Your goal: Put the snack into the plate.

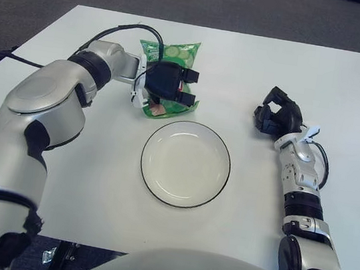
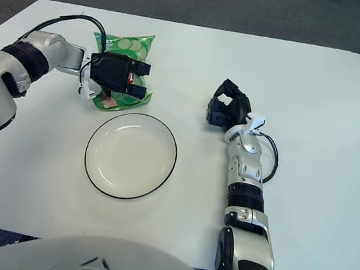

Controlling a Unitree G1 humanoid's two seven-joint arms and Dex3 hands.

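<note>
The broad white bench (image 1: 347,91) carries everything, and the round white ceramic plate with a thin dark rim (image 1: 185,164) sits near its middle, bare inside; every place here is given from that plate. Beyond the plate and a little to its left lies the green crinkly plastic snack bag (image 1: 178,53), its near edge just beside the plate's far rim but not over it. The black three-fingered left hand (image 1: 168,83) is on top of the bag, fingers curled down over its middle and still closing, so it does not grip the snack yet. The black right hand (image 1: 275,116) shows well to the right of the plate, idle, fingers curled and holding nothing. The bag looks light, soft and puffed, so it should lift easily but may crumple, sag or slip through smooth fingers; its contents are probably brittle, so a hard squeeze seems unwise. A hold across the middle or at a sealed end seam looks safest for the short carry to the plate.
</note>
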